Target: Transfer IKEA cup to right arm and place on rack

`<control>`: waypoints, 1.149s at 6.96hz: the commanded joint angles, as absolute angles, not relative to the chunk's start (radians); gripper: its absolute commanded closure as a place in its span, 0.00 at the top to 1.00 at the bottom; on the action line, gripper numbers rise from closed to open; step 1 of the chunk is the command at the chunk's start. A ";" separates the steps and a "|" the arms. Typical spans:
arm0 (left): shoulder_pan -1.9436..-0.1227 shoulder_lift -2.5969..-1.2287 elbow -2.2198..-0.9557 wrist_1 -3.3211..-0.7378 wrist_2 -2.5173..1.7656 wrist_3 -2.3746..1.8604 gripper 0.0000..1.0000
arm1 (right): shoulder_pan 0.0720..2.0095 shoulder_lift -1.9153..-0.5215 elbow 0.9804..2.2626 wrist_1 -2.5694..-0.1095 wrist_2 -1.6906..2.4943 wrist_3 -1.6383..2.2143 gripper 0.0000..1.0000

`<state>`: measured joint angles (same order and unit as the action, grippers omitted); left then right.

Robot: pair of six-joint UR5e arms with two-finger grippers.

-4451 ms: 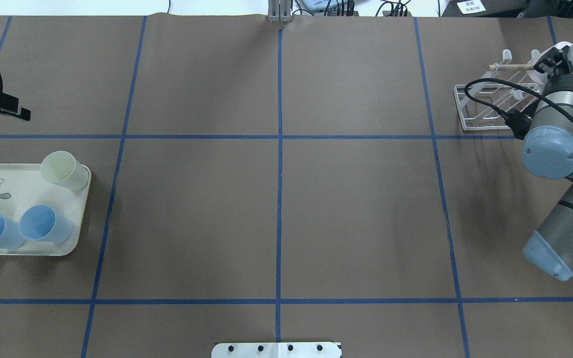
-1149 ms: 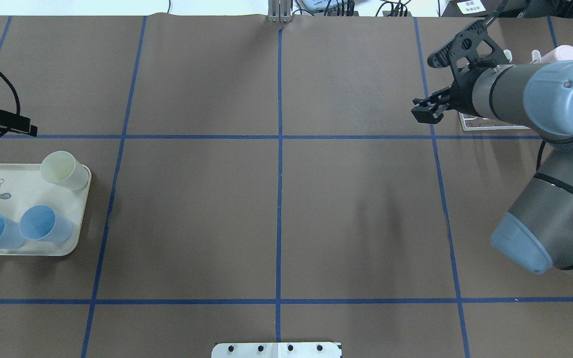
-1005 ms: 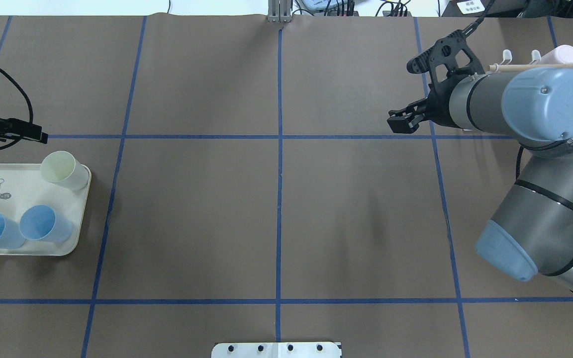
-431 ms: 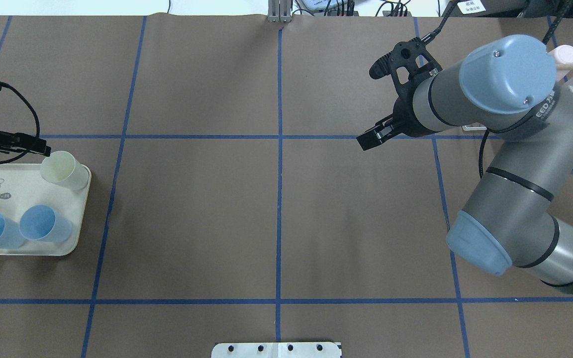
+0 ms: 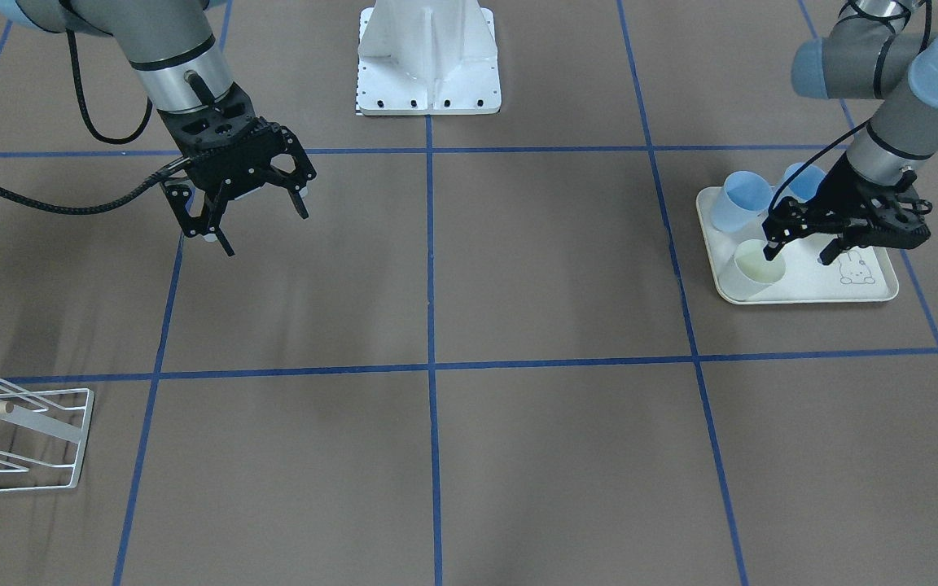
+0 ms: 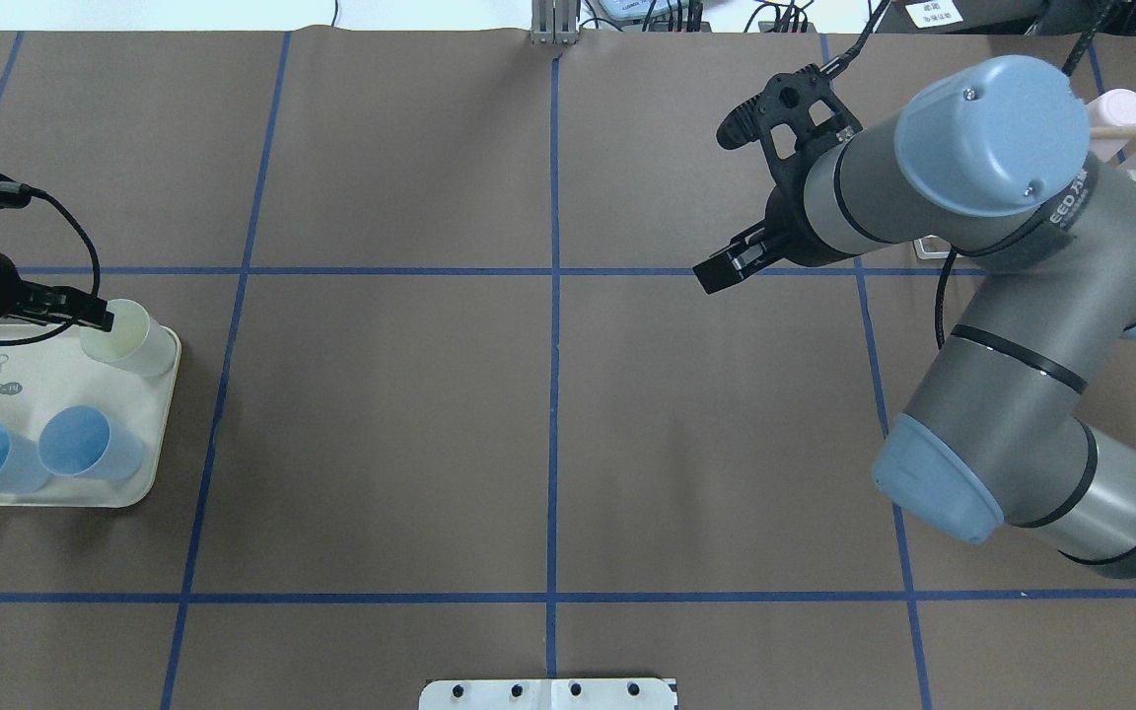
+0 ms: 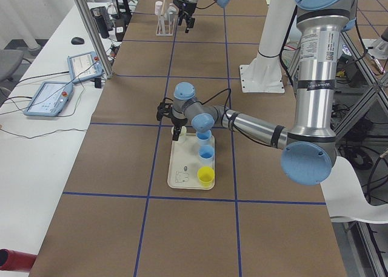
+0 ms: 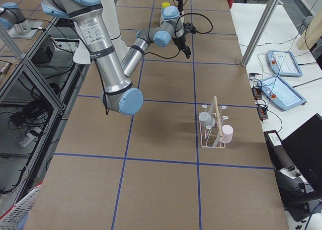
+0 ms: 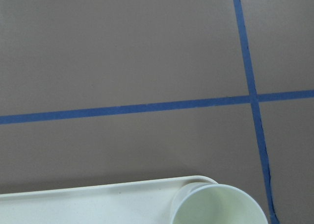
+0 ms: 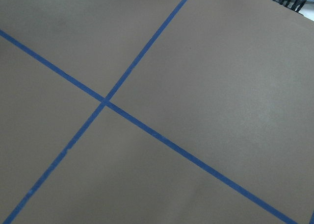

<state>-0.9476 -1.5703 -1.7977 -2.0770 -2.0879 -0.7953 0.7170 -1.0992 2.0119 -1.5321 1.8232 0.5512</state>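
Front view showed you the left gripper (image 5: 797, 254) and right gripper (image 5: 265, 234) spread open; left wrist view caught only the pale cup (image 9: 221, 204).

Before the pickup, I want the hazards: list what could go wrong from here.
1. The left gripper hangs open at the pale cup on the tray's corner; a finger may tip it or push it off the rim.
2. The rack already carries a pink cup, so the later placement could bump it.
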 commanded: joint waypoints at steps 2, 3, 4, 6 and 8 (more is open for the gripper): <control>-0.930 -1.574 -1.763 -2.095 -2.089 -0.795 0.48 | 0.713 -1.098 2.011 -1.532 1.822 0.557 1.00; -0.928 -1.574 -1.756 -2.103 -2.091 -0.796 0.30 | 0.710 -1.098 2.011 -1.532 1.821 0.557 1.00; -0.928 -1.574 -1.756 -2.103 -2.092 -0.795 0.15 | 0.710 -1.100 2.011 -1.534 1.822 0.557 1.00; -0.928 -1.572 -1.756 -2.103 -2.098 -0.790 0.00 | 0.710 -1.100 2.013 -1.532 1.821 0.557 1.00; -0.939 -1.563 -1.785 -2.102 -2.141 -0.785 0.00 | 0.704 -1.097 2.005 -1.525 1.816 0.545 1.00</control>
